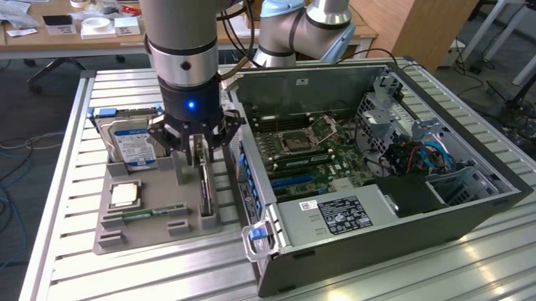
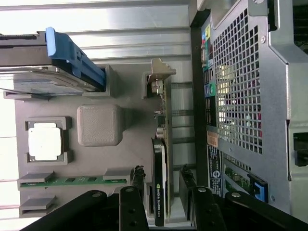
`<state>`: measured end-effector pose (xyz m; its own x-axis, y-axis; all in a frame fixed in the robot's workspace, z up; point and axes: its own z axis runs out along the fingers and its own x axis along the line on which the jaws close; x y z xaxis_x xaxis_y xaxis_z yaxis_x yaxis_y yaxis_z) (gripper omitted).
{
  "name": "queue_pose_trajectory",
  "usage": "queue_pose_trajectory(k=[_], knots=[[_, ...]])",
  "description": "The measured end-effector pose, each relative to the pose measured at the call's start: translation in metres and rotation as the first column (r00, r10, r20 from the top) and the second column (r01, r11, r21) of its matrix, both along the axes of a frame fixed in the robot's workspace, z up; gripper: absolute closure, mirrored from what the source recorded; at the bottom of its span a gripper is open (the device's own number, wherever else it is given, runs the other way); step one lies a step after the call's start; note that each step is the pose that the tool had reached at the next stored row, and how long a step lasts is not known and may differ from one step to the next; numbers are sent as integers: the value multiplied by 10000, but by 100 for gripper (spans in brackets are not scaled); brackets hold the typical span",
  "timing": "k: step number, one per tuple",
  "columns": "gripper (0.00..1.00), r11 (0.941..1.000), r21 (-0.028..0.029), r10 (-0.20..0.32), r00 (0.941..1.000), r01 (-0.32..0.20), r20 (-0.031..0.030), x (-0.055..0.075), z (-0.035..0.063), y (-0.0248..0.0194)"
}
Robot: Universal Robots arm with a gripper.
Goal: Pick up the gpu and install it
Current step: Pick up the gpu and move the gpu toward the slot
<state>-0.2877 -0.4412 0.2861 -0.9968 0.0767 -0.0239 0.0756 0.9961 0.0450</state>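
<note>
Tool: my tool (image 1: 199,150) (image 2: 162,171) hangs low over the grey tray (image 1: 155,235) (image 2: 130,159), its fingers (image 2: 138,173) spread, one on each side of the card.
Grip: from the wrist view I see a sliver of light between each finger and the card, so I judge it is straddling and not yet pinching.
Gpu: the gpu (image 1: 206,191) (image 2: 162,139) stands on its edge in the tray's slot, directly beneath the tool, with its silvery bracket at the end away from the fingers.
Beside the tool: the hard drive (image 1: 134,147) (image 2: 43,62) stands upright in its own holder just to one side. The processor (image 1: 125,193) (image 2: 44,143) lies flat in its pocket and the memory stick (image 1: 150,213) (image 2: 72,181) stands on its long edge in its holders on that same side.
Other side of the tool: the open computer case (image 1: 469,207) (image 2: 240,96) lies on the counter (image 1: 125,276), touching or just beside the tray, with the motherboard (image 1: 327,150) exposed.
Done: I would say the approach and lining-up over the card are complete.
Left: the card is still seated in the tray, so the closing, the lift and the whole install into the case are not yet done. I am early in the job.
</note>
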Motion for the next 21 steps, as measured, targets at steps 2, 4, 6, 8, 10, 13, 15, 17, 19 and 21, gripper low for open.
queue_pose_trajectory(k=[2,4,6,8,10,13,15,17,19,21], knots=[[57,10000,-1,0,10000,0,-1,0,-35,0],[57,10000,-1,0,10000,0,-2,0,-73,0],[57,10000,-1,0,10000,0,-3,0,-108,0],[57,10000,-1,0,10000,0,-3,0,-137,0],[57,10000,0,0,10000,0,-2,0,-157,0],[57,10000,-3,-1,10000,1,-5,0,-163,0],[57,10000,-2,0,10000,0,-4,0,-164,0],[57,10000,3,0,10000,0,1,9,-168,0],[57,10000,0,0,10000,0,-2,17,-171,0],[57,10000,-1,-2,10000,2,-3,18,-192,1]])
